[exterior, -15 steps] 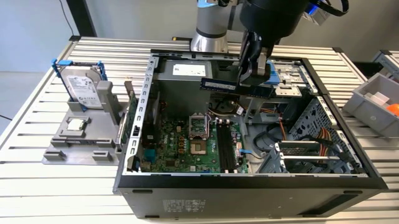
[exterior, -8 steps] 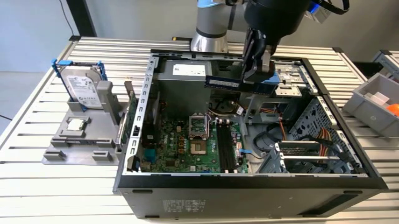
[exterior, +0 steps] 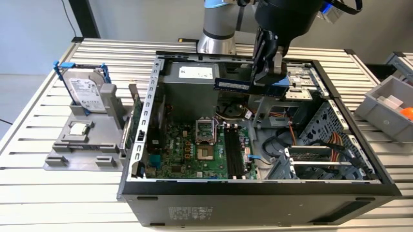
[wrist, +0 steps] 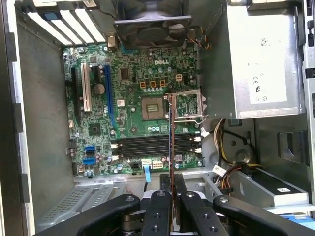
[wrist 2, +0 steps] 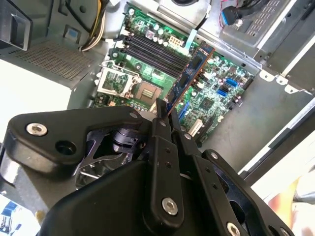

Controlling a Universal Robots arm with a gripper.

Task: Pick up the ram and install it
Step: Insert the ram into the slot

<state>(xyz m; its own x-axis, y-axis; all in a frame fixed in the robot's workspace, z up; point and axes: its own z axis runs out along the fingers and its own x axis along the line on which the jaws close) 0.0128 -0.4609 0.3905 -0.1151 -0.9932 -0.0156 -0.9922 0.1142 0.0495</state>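
One gripper [exterior: 268, 79] above the computer case [exterior: 258, 200], jaws pinching the ram [exterior: 235, 85], board sticking out past the fingertips [wrist 2: 162, 110].

- One robot arm [exterior: 216, 24] carrying one hand [exterior: 266, 77].
- One ram [exterior: 232, 85], clamped in that hand.
- One open computer case [exterior: 258, 203] on one slatted tabletop [exterior: 58, 203].
- One green motherboard [wrist: 128, 113] inside the case.
- Four black memory slots [wrist: 152, 146] side by side on the board.
- One processor socket [wrist: 152, 108].
- Two small blue connectors [wrist: 89, 147] near the board's edge.
- One case fan [wrist: 152, 24] and one grey power supply [wrist: 261, 64].
- One hard drive [exterior: 85, 89] in a blue frame, standing in one grey holder [exterior: 71, 154].
- One grey bin [exterior: 384, 104] at the exterior view's right, with one orange item [exterior: 406, 113] in it.
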